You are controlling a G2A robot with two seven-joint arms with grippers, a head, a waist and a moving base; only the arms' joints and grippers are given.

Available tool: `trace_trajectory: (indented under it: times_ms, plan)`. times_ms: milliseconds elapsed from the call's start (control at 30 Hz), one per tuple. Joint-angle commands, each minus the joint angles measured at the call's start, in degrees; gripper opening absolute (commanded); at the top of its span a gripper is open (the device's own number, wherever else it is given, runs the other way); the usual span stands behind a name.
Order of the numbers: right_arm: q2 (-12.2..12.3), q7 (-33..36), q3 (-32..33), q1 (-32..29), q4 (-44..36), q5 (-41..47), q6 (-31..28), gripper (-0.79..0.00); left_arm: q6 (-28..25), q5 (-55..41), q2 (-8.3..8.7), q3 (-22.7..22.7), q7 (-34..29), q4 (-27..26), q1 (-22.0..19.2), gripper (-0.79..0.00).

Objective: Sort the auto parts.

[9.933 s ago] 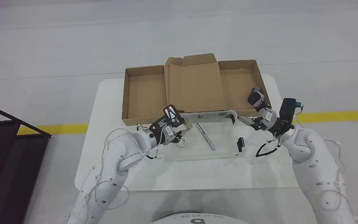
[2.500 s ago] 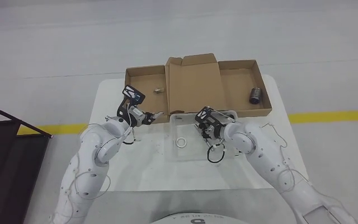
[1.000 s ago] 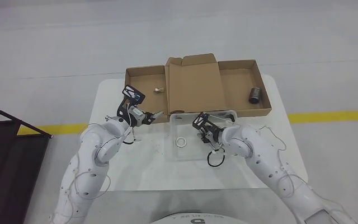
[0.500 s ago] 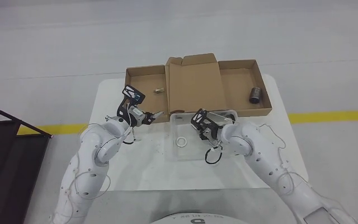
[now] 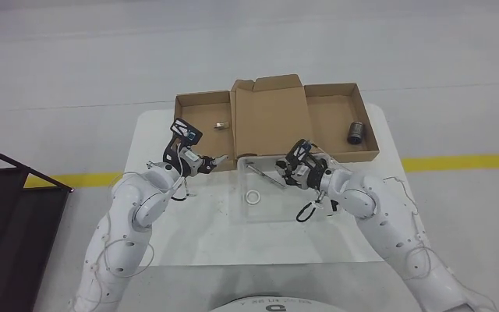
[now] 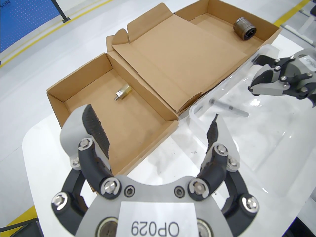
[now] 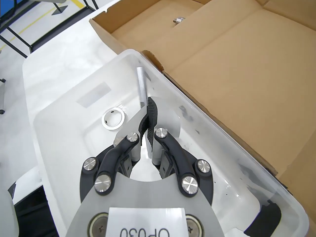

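Right wrist view: right jaws shut near rod (image 7: pixel 141 82) in clear bin (image 7: pixel 61 94), ring (image 7: pixel 103 120) nearby; left jaws apart.

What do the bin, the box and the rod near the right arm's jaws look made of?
Bin: clear, glossy plastic probably; the table shows through and its walls glare.
Box: plain brown cardboard, matte, with creased flaps and raw cut edges.
Rod: likely metal, smooth silver-grey with a bright sheen, though coated plastic is possible.
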Motion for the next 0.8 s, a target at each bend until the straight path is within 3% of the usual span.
trace_trajectory:
  times_ms: [0, 233, 333, 400, 767]
  plan:
    - [0.08, -1.78, 0.45, -0.36, -0.01, 0.00, -0.79, -0.785, 0.00, 0.00, 0.00, 0.00, 0.00, 0.00, 0.00, 0.000]
    - [0.21, -1.51, 0.60, -0.22, 1.30, 0.42, -1.70, -0.785, 0.00, 0.00, 0.00, 0.00, 0.00, 0.00, 0.00, 0.000]
    - [0.16, 2.83, -0.62, 1.11, 2.65, -0.31, -1.20, -0.545, 0.00, 0.00, 0.00, 0.00, 0.00, 0.00, 0.00, 0.000]
    - [-0.11, 5.20, -2.18, 2.60, 3.83, -2.26, 0.87, -0.443, 0.00, 0.00, 0.00, 0.00, 0.00, 0.00, 0.00, 0.000]
    - [-1.79, 9.81, -8.70, 9.21, 11.02, -2.55, 2.45, -0.443, 0.00, 0.00, 0.00, 0.00, 0.00, 0.00, 0.00, 0.000]
